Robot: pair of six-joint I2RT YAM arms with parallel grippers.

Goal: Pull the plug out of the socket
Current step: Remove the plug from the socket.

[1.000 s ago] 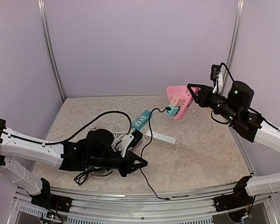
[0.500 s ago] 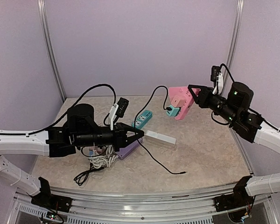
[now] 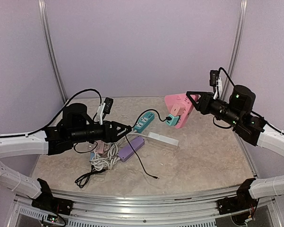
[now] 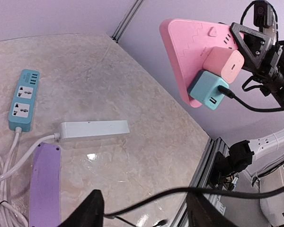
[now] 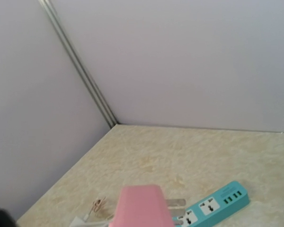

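Backing off toward its own side since half a second ago, the left gripper (image 3: 127, 128) is now showing its jaws partly spread, where before they were closed. The black cable (image 4: 180, 190) is running loose across the gap, and its free end is dangling in the air. That arm is reaching level, well above the table. The right gripper (image 3: 191, 101) is clamping the pink socket block (image 3: 176, 105) in mid-air, having shifted slightly leftward. The teal plug (image 4: 207, 90) is sitting in its face.

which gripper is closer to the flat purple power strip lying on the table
Left. The left gripper hangs close by the flat purple power strip; the right gripper is far off to its right, raised, holding the pink triangular socket block.
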